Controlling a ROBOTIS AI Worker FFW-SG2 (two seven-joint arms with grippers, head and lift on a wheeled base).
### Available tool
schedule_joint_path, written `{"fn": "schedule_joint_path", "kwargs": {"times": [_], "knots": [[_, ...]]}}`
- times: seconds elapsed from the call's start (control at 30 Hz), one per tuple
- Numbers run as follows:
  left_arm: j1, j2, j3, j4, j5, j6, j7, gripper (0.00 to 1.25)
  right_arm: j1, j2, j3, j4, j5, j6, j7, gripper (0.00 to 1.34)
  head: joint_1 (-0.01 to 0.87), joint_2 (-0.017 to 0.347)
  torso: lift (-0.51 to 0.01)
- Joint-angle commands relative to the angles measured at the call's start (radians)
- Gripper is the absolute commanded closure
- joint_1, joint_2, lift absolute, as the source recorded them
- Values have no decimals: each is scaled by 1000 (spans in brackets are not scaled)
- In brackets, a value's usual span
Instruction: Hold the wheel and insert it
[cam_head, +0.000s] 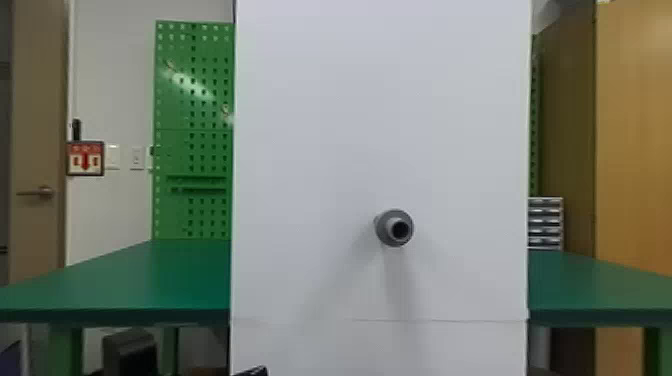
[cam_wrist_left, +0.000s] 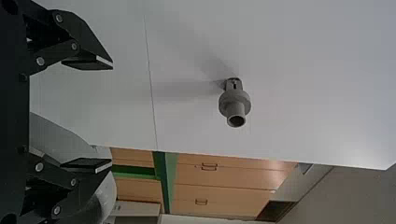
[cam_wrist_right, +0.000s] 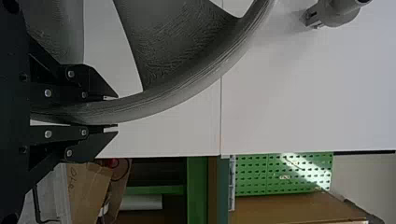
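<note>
Right pincer (cam_wrist_right: 111, 112) clasping wheel (cam_wrist_right: 196, 81), handwriting (cam_wrist_right: 72, 179) on cardboard (cam_wrist_right: 93, 191)

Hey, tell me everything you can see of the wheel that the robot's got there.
In the right wrist view, the wheel is grey and looks like matte plastic, with fine ridges along its curved rim and across a broad spoke. Gaps beside the spoke show the white panel beyond. The right gripper clamps the rim, one finger on each side. It is held off the panel's grey peg, not fitted on it. Its hub can't be made out.
</note>
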Motion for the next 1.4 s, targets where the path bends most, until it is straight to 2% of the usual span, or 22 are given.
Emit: {"fn": "schedule_joint_path", "kwargs": {"times": [0.0, 0.87, 1.1, 1.37], "knots": [[-2, 0, 0, 0, -1, 0, 1, 502, 1, 0, -2, 5, 4, -1, 0, 1061, 0, 12, -492], [0, 3, 2, 0, 1, 0, -1, 502, -4, 2, 3, -5, -2, 26, 0, 1062, 0, 12, -492], [0, 2, 2, -1, 2, 0, 1, 502, -16, 18, -8, -81, 15, 125, 0, 1062, 0, 12, -492], [0, 2, 0, -1, 4, 0, 1, 502, -33, 17, 1, -183, 24, 240, 0, 1062, 0, 12, -492]]}}
